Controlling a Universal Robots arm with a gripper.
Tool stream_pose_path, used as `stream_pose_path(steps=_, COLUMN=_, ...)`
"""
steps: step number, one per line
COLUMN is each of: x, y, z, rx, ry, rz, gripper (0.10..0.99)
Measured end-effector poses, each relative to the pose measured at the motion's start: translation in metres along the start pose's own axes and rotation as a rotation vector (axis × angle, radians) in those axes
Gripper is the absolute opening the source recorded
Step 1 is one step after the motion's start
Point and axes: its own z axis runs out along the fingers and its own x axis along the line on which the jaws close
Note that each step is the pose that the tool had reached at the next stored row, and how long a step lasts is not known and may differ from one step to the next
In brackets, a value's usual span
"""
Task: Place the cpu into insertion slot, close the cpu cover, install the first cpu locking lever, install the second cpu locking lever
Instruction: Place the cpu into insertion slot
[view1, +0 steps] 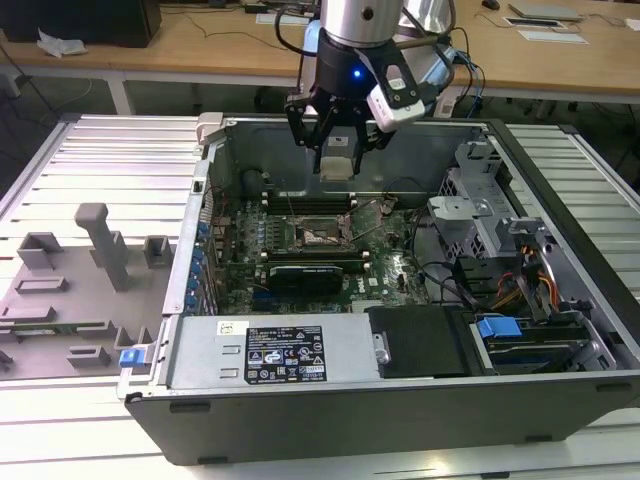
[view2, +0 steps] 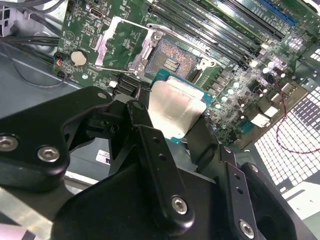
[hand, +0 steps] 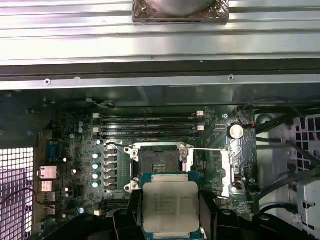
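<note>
Black gripper (view1: 337, 150) fingers clamped on flat, dull-silver square cpu (hand: 171, 207); I log dark, shiny-rimmed insertion slot (view1: 322, 235) at its 6 o'clock, exterior view.

The silver arm (view1: 360, 25) comes straight down from above. Its black gripper (view1: 337, 165) points down and hangs in the air. The two fingers (view2: 140, 117) squeeze the cpu (hand: 170, 205), one on each side, and hold it flat.
</note>
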Motion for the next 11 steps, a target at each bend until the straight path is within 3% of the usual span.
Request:
stream_pose_path(steps=3, x=0.0, y=-0.0003, z=0.0036, rx=0.001, ry=-0.0004, rz=0.005, gripper=0.541)
stream_pose_path(steps=6, x=-0.0002, y=-0.0006, z=0.0067, rx=-0.002, ry=-0.0107, rz=0.121, gripper=0.541)
stream_pose_path(steps=11, x=-0.0002, y=-0.0008, z=0.0088, rx=-0.004, ry=-0.0207, rz=0.232, gripper=0.541)
